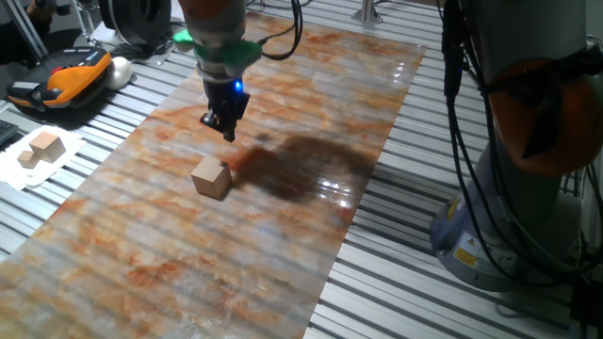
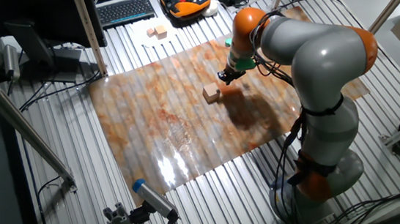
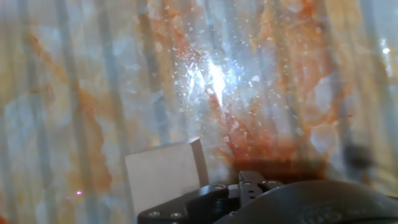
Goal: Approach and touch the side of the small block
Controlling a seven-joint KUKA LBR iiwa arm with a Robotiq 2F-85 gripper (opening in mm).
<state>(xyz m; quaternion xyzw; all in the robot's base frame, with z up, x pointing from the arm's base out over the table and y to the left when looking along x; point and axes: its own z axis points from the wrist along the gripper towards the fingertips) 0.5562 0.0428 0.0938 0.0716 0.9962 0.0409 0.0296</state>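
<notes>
The small block (image 1: 211, 177) is a light-tan wooden cube resting on the orange-marbled mat (image 1: 188, 264). It also shows in the other fixed view (image 2: 212, 93) and in the lower left of the hand view (image 3: 165, 175). My gripper (image 1: 226, 129) hovers well above the mat, a short way behind and to the right of the block, not touching it. Its fingers look closed together and hold nothing. It also shows in the other fixed view (image 2: 225, 77). In the hand view the gripper (image 3: 250, 180) is a dark mass at the bottom edge, beside the block's right face.
Paler wooden blocks (image 1: 42, 146) lie on white paper off the mat's left side. An orange and black device (image 1: 66, 80) and a keyboard (image 2: 125, 11) lie beyond. The robot's base (image 1: 528, 207) stands to the right on the slatted metal table.
</notes>
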